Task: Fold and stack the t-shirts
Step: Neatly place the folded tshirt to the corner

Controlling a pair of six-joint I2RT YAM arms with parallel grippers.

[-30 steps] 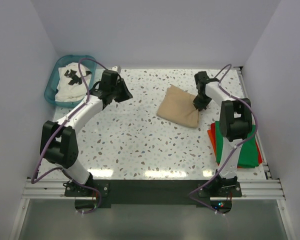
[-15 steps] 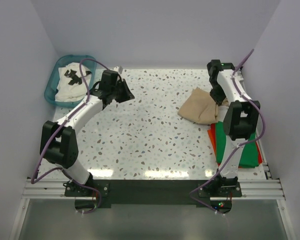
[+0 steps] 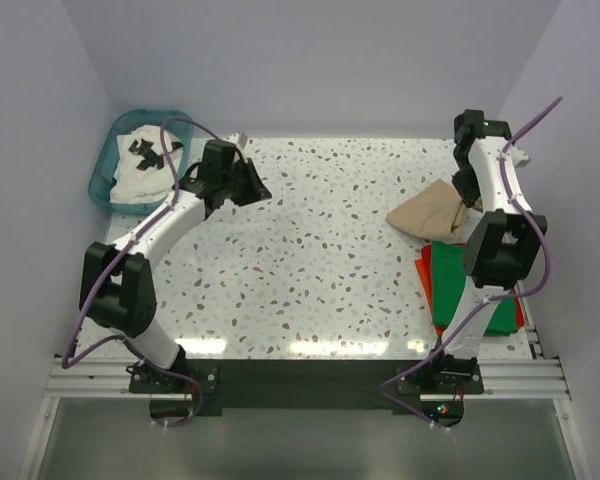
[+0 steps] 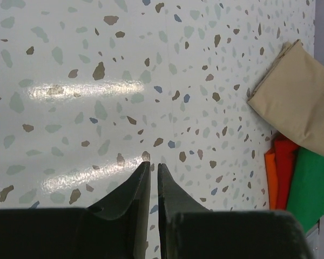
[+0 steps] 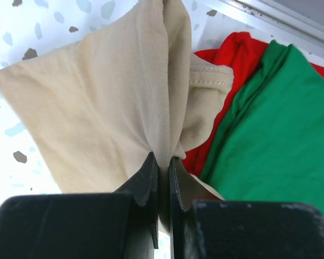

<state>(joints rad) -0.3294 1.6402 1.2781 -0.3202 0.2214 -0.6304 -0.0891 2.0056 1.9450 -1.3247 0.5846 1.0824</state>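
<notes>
My right gripper (image 5: 162, 159) is shut on the folded tan t-shirt (image 5: 97, 102) and holds it lifted at the table's far right (image 3: 430, 212). The shirt hangs partly over the folded green t-shirt (image 3: 470, 285), which lies on the red-orange t-shirt (image 3: 423, 270); both also show in the right wrist view, green (image 5: 270, 129) and red-orange (image 5: 232, 54). My left gripper (image 4: 153, 165) is shut and empty above bare table left of centre. The white t-shirt with black print (image 3: 140, 165) lies in the teal basket (image 3: 105, 165).
White walls close in the speckled table on three sides. A metal rail (image 3: 532, 330) runs along the right edge beside the stack. The left wrist view shows the tan shirt (image 4: 297, 91) and the stack (image 4: 297, 178) at its right edge.
My right gripper has carried the tan t-shirt from the table's middle right to the far right, over the green and red-orange stack. The left arm has not moved.
</notes>
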